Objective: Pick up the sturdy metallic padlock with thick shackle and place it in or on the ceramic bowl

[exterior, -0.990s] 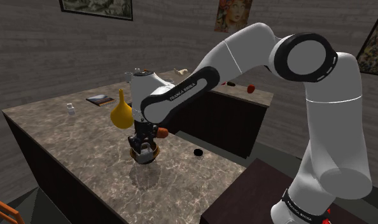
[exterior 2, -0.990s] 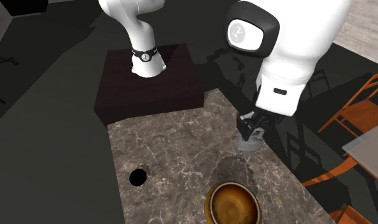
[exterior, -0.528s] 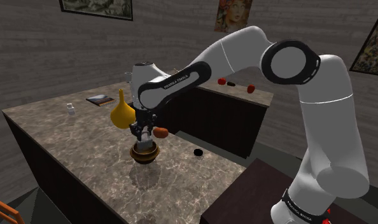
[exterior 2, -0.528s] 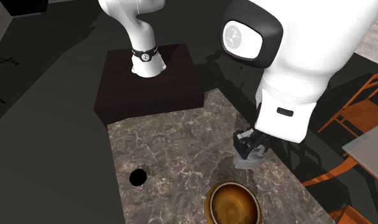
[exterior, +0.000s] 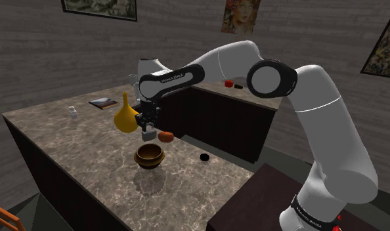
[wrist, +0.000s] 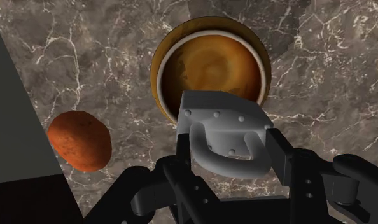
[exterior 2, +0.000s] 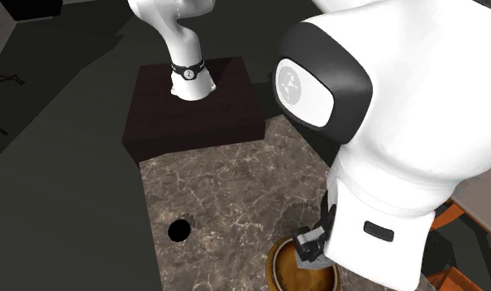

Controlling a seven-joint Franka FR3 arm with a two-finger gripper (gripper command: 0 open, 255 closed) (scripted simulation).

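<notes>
Above the brown bowl, the gripper clasps the grey padlock

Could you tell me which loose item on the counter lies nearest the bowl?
The orange-red lump, just beside the bowl; the black disc and yellow gourd sit farther off.
</notes>
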